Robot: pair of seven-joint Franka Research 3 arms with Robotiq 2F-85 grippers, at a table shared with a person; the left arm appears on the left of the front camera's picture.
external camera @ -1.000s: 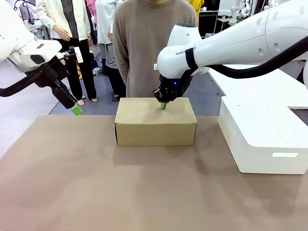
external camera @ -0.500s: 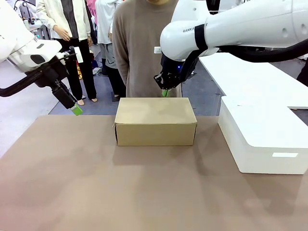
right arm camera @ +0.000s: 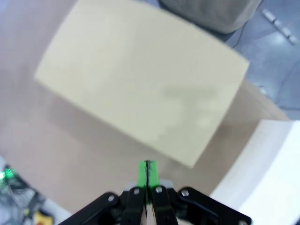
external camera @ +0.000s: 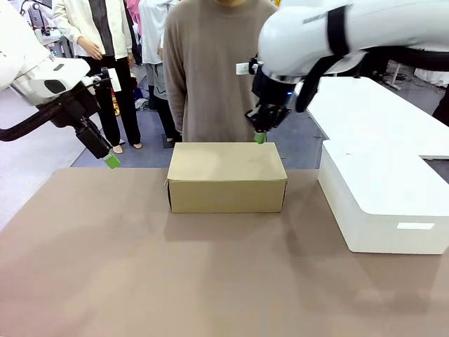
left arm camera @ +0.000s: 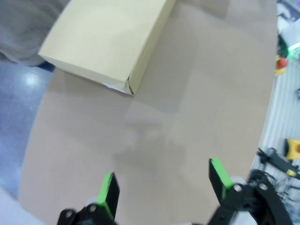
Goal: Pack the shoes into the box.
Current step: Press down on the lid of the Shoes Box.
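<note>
The tan cardboard box (external camera: pixel 226 177) stands with its lid down at the far middle of the table, right in front of a person in a grey-brown sweater. The shoes are hidden. My right gripper (external camera: pixel 260 137) hangs shut and holding nothing well above the box's right part; its wrist view looks down past the pressed-together green pads (right arm camera: pixel 146 172) onto the box lid (right arm camera: pixel 140 77). My left gripper (external camera: pixel 111 161) is held up over the table's left part, open and holding nothing. Its wrist view shows the spread gripper (left arm camera: pixel 166 184) over bare table, the box (left arm camera: pixel 110 40) farther off.
A large white box (external camera: pixel 382 200) takes up the table's right side, close to the cardboard box. The brown table surface (external camera: pixel 175 274) stretches wide in front. People stand behind the far left edge.
My right gripper rose off the box lid and swung up and to the right, staying shut. The left arm and the box have not moved.
</note>
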